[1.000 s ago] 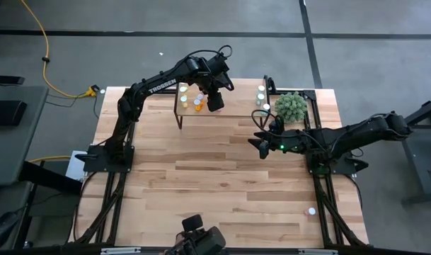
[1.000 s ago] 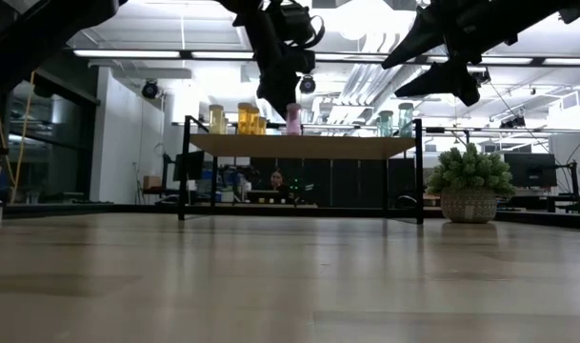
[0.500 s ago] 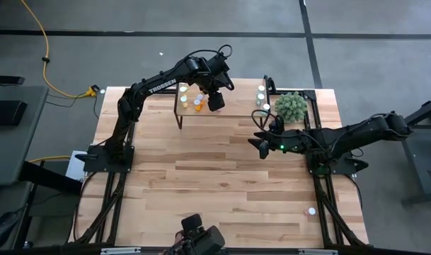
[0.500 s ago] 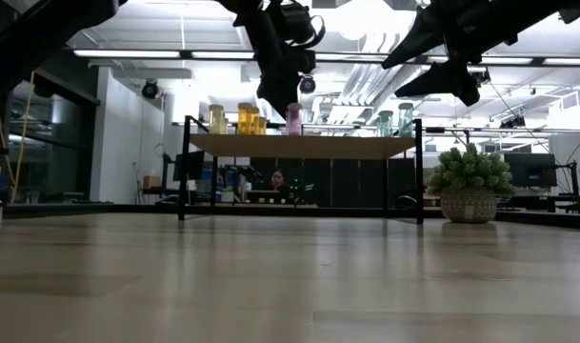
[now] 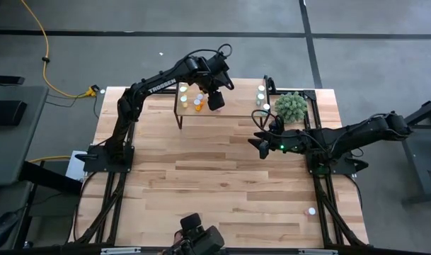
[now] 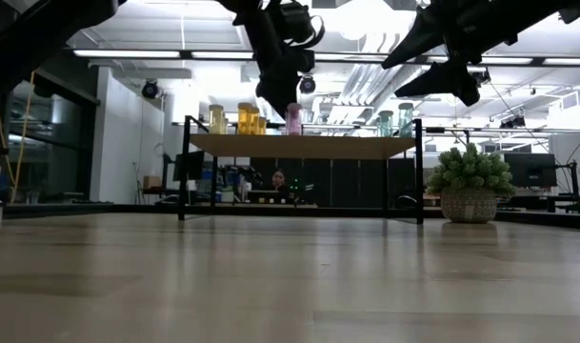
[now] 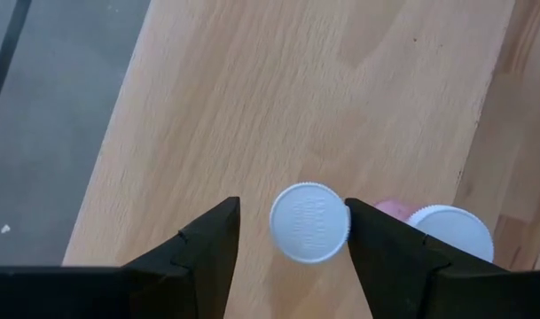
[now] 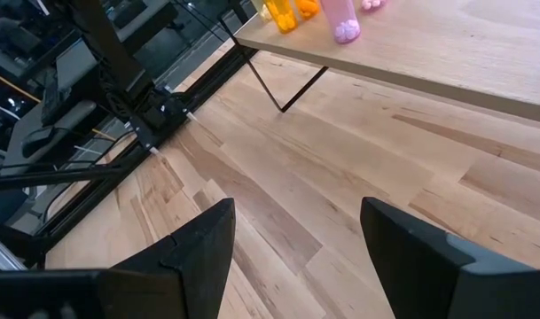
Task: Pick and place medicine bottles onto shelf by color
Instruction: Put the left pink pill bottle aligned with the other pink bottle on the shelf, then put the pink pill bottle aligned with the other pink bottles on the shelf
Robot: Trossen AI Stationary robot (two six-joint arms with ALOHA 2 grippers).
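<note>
Two arms, matte black, slim jointed links. Left arm (image 5: 148,88): white "TROSSEN" lettering along upper link; black cable loops over wrist block. Right arm (image 5: 342,138): same black build, small green light glowing near wrist, thin cabling along forearm. Each arm rises from flat black base plate on black frame rails. Left tool (image 7: 292,252): two dark wedge-shaped fingers, faceted, angular inner edges. Right tool (image 8: 296,244): matching pair of broad dark fingers, bevelled tips.
</note>
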